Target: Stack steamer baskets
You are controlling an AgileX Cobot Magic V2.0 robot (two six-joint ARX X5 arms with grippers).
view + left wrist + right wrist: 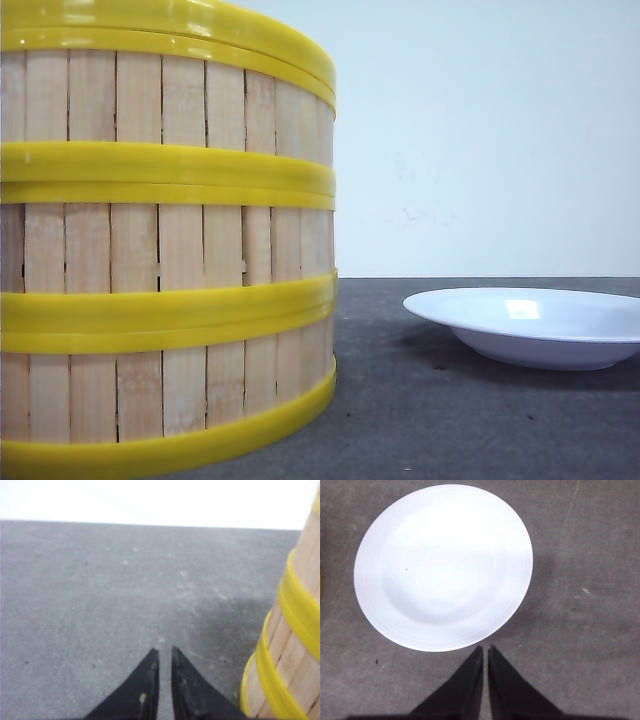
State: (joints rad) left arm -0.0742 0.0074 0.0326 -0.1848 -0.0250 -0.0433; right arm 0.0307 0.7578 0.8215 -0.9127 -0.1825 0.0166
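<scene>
Three steamer baskets with pale wooden slats and yellow rims stand stacked one on another, filling the left of the front view close to the camera. The stack's side also shows in the left wrist view, beside my left gripper, which is shut, holds nothing and hangs over bare grey table. My right gripper is shut and empty too, its tips just off the edge of the white plate. Neither gripper shows in the front view.
A white shallow plate lies on the dark grey table to the right of the stack; its rim fills much of the right wrist view. A pale wall stands behind the table.
</scene>
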